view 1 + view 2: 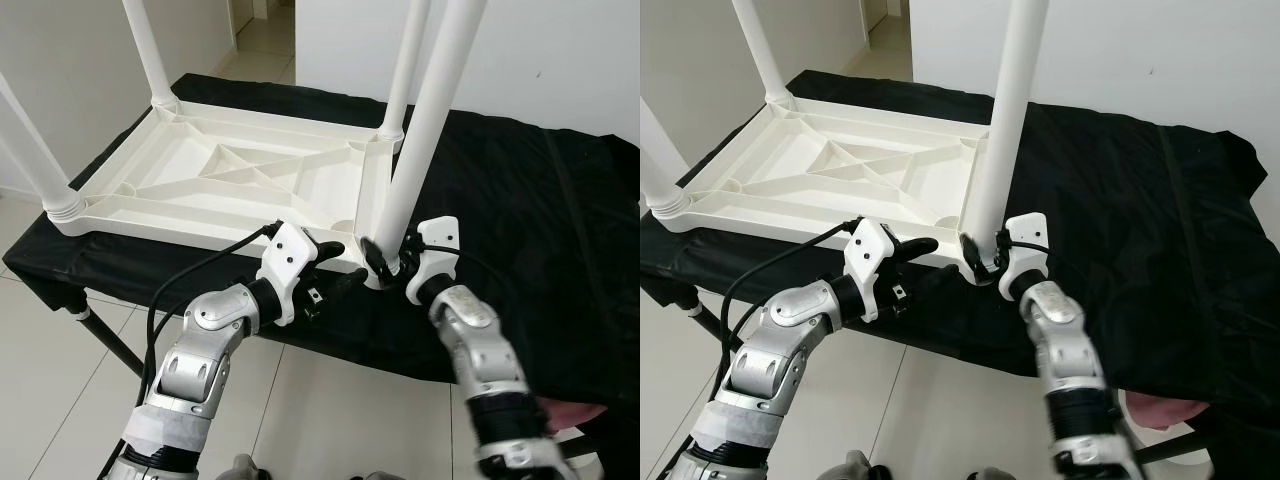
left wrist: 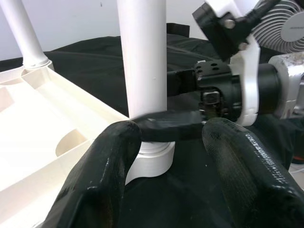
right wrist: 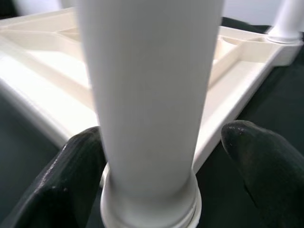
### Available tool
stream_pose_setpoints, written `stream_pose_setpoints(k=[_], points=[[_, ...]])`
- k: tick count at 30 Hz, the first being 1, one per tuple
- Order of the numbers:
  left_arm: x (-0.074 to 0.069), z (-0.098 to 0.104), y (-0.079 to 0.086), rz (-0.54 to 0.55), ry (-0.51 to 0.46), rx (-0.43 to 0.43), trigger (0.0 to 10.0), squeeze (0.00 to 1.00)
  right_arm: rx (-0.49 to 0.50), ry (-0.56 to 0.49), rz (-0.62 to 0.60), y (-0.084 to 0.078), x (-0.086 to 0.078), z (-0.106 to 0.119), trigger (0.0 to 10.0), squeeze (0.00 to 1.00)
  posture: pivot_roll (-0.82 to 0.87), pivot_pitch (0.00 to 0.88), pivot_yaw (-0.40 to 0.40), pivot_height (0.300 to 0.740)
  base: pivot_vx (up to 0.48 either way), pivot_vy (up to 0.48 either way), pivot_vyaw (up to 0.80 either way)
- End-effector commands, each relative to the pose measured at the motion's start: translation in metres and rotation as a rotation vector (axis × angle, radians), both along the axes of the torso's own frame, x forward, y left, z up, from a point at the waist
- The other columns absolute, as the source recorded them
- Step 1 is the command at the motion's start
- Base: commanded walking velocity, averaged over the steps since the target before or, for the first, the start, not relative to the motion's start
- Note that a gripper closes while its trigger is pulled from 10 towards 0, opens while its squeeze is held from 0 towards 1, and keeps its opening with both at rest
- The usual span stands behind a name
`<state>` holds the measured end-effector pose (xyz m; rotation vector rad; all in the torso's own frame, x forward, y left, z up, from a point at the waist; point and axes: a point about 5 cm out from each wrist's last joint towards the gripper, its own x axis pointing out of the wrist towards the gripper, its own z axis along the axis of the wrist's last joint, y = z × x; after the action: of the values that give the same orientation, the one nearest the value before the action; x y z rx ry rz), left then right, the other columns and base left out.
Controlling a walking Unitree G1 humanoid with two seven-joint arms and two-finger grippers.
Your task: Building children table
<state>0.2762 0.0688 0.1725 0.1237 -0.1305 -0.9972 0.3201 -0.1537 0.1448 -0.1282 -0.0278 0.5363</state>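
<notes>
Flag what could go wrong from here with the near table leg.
1. The right gripper is open around the near leg low, at its base by the corner socket; the leg leans, so it may be seated crooked and could jam or pop out.
2. The left gripper sits close by the same corner; the two could collide.
3. The upturned tabletop rests on loose black cloth and might slide under force.

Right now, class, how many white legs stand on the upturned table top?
4. One leg at the far-left corner, one at the near-left corner, one at the far-right corner, and one at the near-right corner, where the right gripper works.
</notes>
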Motion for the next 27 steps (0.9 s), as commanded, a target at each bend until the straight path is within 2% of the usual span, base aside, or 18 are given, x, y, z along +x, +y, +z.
stream_pose_setpoints(k=[1, 3, 10, 11, 13, 14, 22, 27], points=[[0.003, 0.002, 0.003, 0.089, -0.014, -0.010, 10.0, 0.00, -0.036, -0.014, 0.120, 0.003, 0.002, 0.001, 10.0, 0.00, -0.08, 0.016, 0.003, 0.740, 0.000, 0.000, 0.00], [0.004, 0.003, 0.003, 0.088, -0.016, -0.008, 10.0, 0.00, -0.078, -0.033, 0.197, 0.000, 0.007, 0.004, 10.0, 0.00, -0.08, 0.017, 0.010, 0.740, 0.000, 0.000, 0.00], [0.006, 0.004, 0.004, 0.088, -0.020, -0.007, 10.0, 0.00, -0.156, -0.026, 0.263, 0.008, 0.025, 0.006, 10.0, 0.00, -0.08, 0.013, 0.023, 0.740, 0.000, 0.000, 0.00], [0.006, 0.005, 0.004, 0.089, -0.023, -0.007, 10.0, 0.00, -0.171, 0.001, 0.283, 0.011, 0.028, 0.003, 4.4, 0.00, -0.08, 0.011, 0.023, 0.740, 0.000, 0.000, 0.00], [0.007, 0.005, 0.003, 0.089, -0.025, -0.008, 10.0, 0.00, -0.179, 0.021, 0.300, 0.013, 0.029, 0.000, 4.4, 0.00, -0.08, 0.011, 0.023, 0.740, 0.000, 0.000, 0.00], [0.007, 0.006, 0.003, 0.090, -0.026, -0.009, 10.0, 0.00, -0.189, 0.032, 0.312, 0.014, 0.030, -0.002, 0.2, 0.00, -0.07, 0.011, 0.020, 0.740, 0.000, 0.000, 0.00], [0.007, 0.007, 0.005, 0.099, -0.029, -0.014, 10.0, 0.00, -0.207, 0.069, 0.391, 0.011, 0.030, -0.009, 0.0, 0.00, -0.07, 0.014, 0.017, 0.740, 0.000, 0.000, 0.00], [0.007, 0.007, 0.004, 0.098, -0.028, -0.017, 10.0, 0.00, -0.201, 0.066, 0.392, 0.008, 0.030, -0.010, 0.0, 0.00, -0.08, 0.016, 0.016, 0.740, 0.000, 0.000, 0.00]])
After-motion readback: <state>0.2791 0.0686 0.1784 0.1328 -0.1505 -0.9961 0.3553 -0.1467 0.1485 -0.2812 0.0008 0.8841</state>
